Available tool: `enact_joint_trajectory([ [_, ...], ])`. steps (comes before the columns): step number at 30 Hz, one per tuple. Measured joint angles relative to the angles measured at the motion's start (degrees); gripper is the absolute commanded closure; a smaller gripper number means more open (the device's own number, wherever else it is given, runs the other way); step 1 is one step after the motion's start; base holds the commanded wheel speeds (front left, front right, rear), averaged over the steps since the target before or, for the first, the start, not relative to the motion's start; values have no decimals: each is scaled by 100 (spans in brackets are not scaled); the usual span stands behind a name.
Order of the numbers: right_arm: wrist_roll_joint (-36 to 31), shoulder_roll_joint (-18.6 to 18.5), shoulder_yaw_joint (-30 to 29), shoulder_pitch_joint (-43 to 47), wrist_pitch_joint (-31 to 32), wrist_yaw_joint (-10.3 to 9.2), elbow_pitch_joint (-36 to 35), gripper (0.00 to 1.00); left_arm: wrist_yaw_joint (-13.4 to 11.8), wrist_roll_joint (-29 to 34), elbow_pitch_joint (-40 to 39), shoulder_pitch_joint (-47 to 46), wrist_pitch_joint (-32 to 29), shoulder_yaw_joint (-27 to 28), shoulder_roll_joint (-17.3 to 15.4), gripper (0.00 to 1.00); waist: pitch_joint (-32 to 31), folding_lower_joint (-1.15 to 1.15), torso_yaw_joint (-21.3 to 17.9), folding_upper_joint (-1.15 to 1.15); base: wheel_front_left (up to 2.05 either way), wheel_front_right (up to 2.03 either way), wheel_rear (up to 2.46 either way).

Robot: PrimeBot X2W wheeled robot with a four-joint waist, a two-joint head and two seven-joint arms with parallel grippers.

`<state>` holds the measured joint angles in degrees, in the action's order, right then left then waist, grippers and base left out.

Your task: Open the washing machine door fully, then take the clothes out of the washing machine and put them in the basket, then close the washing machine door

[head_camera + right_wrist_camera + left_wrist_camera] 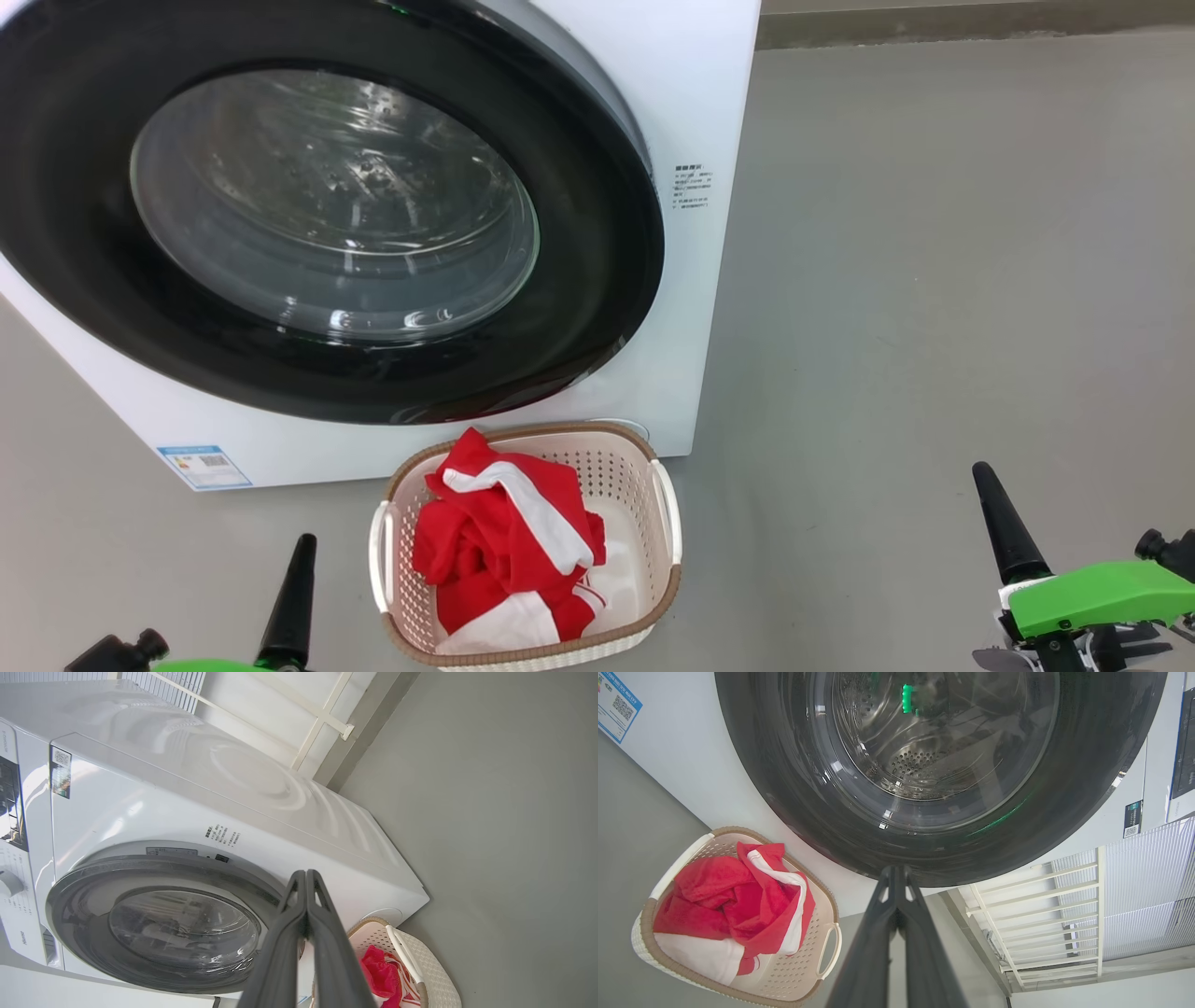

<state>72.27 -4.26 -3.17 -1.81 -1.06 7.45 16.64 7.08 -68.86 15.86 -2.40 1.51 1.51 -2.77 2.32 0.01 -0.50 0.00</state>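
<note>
The washing machine (695, 112) is white, and its door (579, 308), black-rimmed with a clear glass bowl, lies flat against its front. On the floor in front stands the cream basket (644, 485), and the red and white clothes (509, 546) lie bunched inside it. My left gripper (299, 574) is shut and empty, low to the left of the basket. My right gripper (999, 523) is shut and empty, well to the right over bare floor. The left wrist view has the door (794, 793), the clothes (724, 900) and my shut left gripper (896, 870). The right wrist view shows the door (84, 905), the basket (430, 966) and my shut right gripper (306, 875).
A blue label (203, 467) sits low on the machine's front. Grey floor (934, 280) stretches to the right of the machine. A white railing (1041, 905) stands against the wall beyond the machine.
</note>
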Motion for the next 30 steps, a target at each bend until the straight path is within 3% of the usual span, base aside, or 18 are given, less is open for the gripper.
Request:
enact_joint_trajectory([
  [30,1447,88,-218,-96,471,-1,-53,100,1,-1746,-30,-130,-476,92,-3,100,-157,0,36,0,0,0,0],
])
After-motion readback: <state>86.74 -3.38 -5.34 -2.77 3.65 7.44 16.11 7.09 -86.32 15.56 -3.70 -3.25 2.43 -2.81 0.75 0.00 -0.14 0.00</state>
